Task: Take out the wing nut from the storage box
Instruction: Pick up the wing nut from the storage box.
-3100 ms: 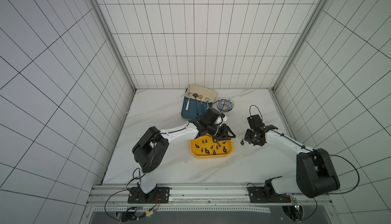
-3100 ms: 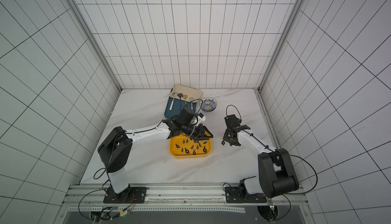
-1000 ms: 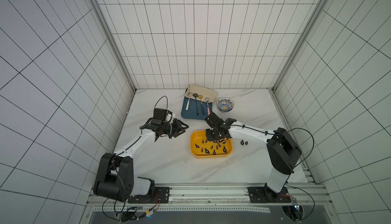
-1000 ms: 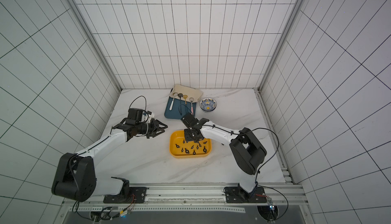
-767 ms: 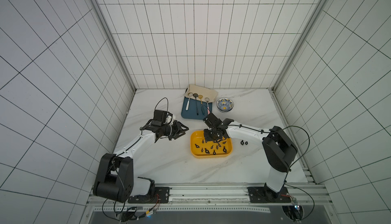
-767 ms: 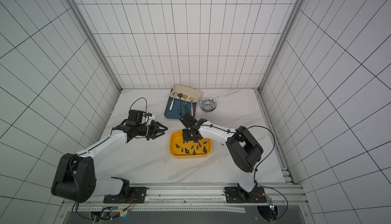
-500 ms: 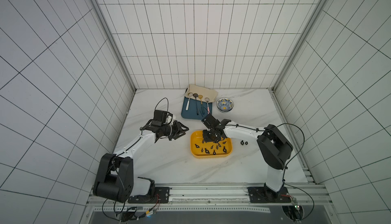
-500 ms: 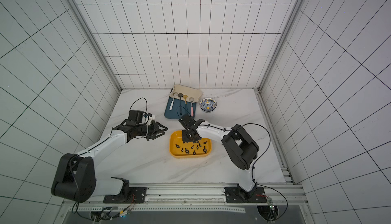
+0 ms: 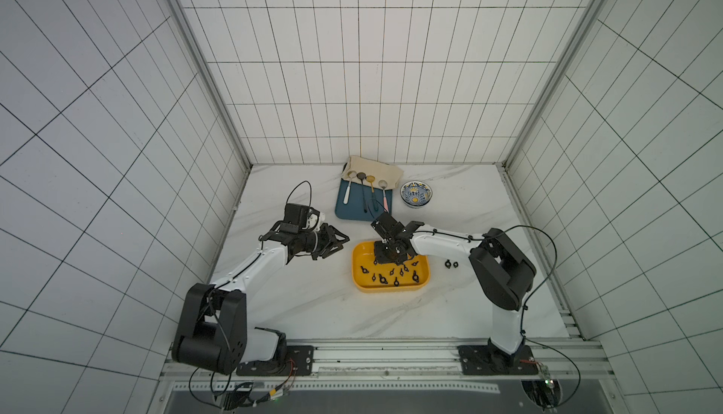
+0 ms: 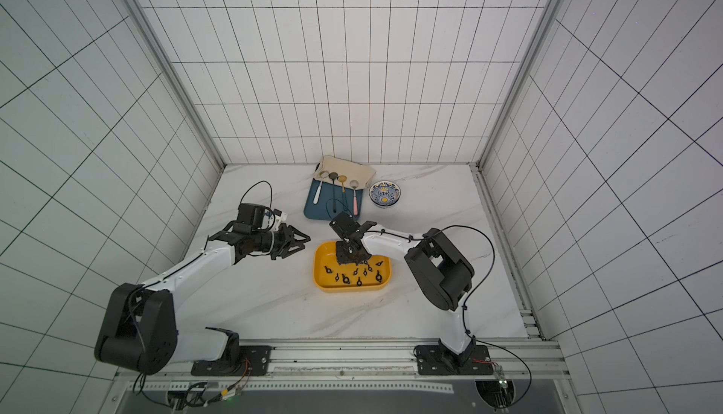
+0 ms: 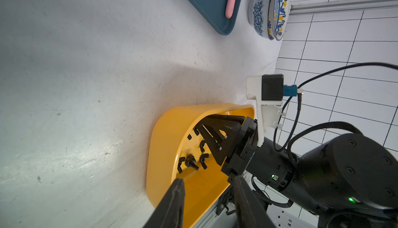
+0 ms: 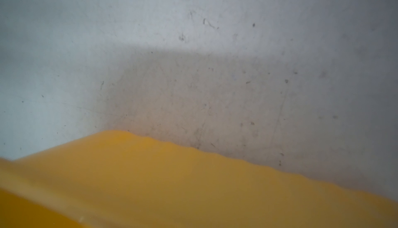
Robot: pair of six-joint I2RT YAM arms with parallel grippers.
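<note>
Out: two small black nuts (image 9: 450, 263);
Shallow yellow plastic storage box (image 9: 360, 283): many black wing nuts (image 11: 191, 161) inside;
Right pincer (image 11: 201, 125): in box, grip unclear;
Left pincer (image 11: 209, 183): open, empty

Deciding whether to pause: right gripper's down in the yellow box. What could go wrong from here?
1. The right gripper sits among close-lying wing nuts; it may pinch two or none.
2. Nothing holds the storage box: the open left gripper hovers beside it, apart, so a snag on lifting could drag it.
3. The right wrist view shows mostly blurred box wall, so the grip cannot be checked there.
</note>
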